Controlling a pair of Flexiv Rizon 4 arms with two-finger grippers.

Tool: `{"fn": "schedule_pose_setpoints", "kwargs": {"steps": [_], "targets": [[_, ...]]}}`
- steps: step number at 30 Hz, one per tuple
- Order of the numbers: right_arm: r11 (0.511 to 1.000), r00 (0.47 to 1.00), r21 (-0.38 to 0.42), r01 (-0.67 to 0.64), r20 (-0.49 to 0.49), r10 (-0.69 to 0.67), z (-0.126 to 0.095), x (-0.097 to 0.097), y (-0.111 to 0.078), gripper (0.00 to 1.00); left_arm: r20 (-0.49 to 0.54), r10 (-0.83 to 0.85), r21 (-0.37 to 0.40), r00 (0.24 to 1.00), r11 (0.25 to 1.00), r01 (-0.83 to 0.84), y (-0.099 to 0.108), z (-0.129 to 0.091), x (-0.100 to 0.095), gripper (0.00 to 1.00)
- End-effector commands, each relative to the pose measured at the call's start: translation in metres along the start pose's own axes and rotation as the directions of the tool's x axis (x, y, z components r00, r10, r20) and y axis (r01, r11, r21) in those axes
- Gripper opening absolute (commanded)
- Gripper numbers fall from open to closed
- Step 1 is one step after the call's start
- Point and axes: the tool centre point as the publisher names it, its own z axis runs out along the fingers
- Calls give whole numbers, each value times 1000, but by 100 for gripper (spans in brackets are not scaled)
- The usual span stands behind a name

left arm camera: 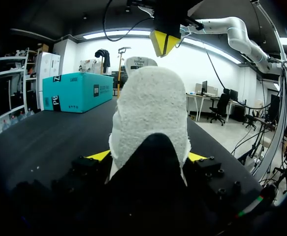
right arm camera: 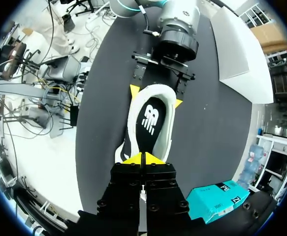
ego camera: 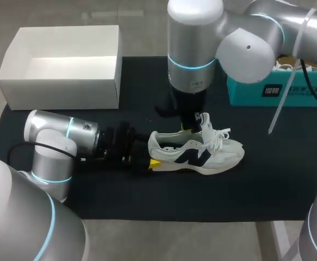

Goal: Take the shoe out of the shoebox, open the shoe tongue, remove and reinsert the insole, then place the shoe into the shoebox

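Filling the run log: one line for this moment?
shoe on mat, outside white shoebox | left end effector shut on heel | right end effector shut, over shoe opening | insole in

**Q:** Shoebox: condition and position?

**A:** The shoebox (ego camera: 60, 93) is white and rectangular, with no lid and its open side up. Its interior is plain white. It stands at the table's far left, well apart from the shoe.

**Q:** Shoe: condition and position?

**A:** The shoe (ego camera: 201, 156) is an off-white sneaker with a dark logo on its side. It stands upright on its sole near the table's middle, outside the shoebox, with its heel (left arm camera: 150, 108) toward the left arm's side. The tongue (ego camera: 204, 120) stands raised and the white laces (ego camera: 219, 136) are loose. The dark insole (right arm camera: 151, 120), which carries a white logo, lies flat inside the shoe.
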Motion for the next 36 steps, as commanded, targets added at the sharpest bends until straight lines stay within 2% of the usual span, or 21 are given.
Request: {"fn": "schedule_pose_setpoints", "kwargs": {"steps": [1,5,8,12,18,24,30,36], "targets": [[1000,1000,14,1,3,-1,18,-8,5,0,-1,0,1,1000,1000,0,0,0,0,0],[1000,1000,22,-3,11,3,33,-17,0,0,-1,0,1,1000,1000,0,0,0,0,0],[998,1000,59,-6,0,6,42,-24,-3,0,-1,0,1,1000,1000,0,0,0,0,0],[998,1000,61,-7,-14,8,53,-26,-7,0,-1,0,1,1000,1000,0,0,0,0,0],[998,998,56,-29,-49,32,70,-20,-11,0,-1,0,1,1000,1000,0,0,0,0,0],[997,994,55,-58,-92,63,82,-3,-16,0,-1,0,1,1000,1000,0,0,0,0,0],[996,990,36,-77,-115,81,82,14,-18,0,-1,0,1,1000,1000,0,0,0,0,0],[995,987,13,-95,-131,96,86,10,-20,0,-1,0,1,1000,1000,0,0,0,0,0]]}}
